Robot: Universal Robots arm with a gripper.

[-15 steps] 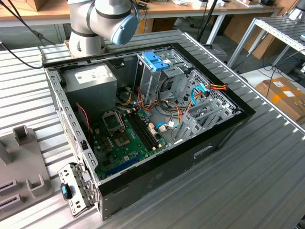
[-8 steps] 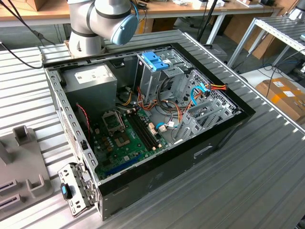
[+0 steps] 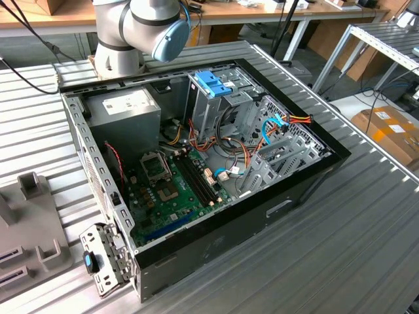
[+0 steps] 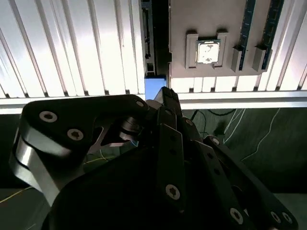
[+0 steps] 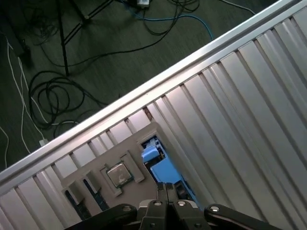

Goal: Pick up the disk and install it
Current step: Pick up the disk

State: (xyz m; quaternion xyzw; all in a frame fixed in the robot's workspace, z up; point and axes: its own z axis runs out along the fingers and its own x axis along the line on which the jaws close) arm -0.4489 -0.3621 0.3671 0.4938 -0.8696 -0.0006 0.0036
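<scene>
Disk (image 5: 163, 170) (image 4: 154, 89) comes first. In both wrist views its light-blue rail side lies directly under my gripper (image 5: 168, 188) (image 4: 165, 96). It is seated, seemingly on edge, at a corner of the grey parts fixture (image 5: 136, 134), near the table's border with the floor beyond. I judge it stands that way so that a narrow side faces up for me to pinch. My fingers are drawn together, tip against tip as far as I can make out, with nothing between them. I hover just above the rail and cannot tell whether I touch it. On the same fixture a processor chip (image 5: 118, 175) and memory sticks (image 4: 249, 28) sit in their own recesses, kept apart so each can be taken singly.

At the exterior view's left are the fixture's slotted grey blocks (image 3: 33, 222). Next, a loose metal bracket (image 3: 105, 261) with a blue tab leans at the corner of the computer case (image 3: 262, 216). The case lies on its side on the ribbed table (image 3: 366, 222) with its cover off, presumably so its bays open upward to me. Inside it come the power-supply box (image 3: 124, 108), the green motherboard (image 3: 167, 190), and then the drive cage (image 3: 209, 111), topped by a blue latch (image 3: 213, 84). With the disk in the fixture, I judge the install not yet begun.
</scene>
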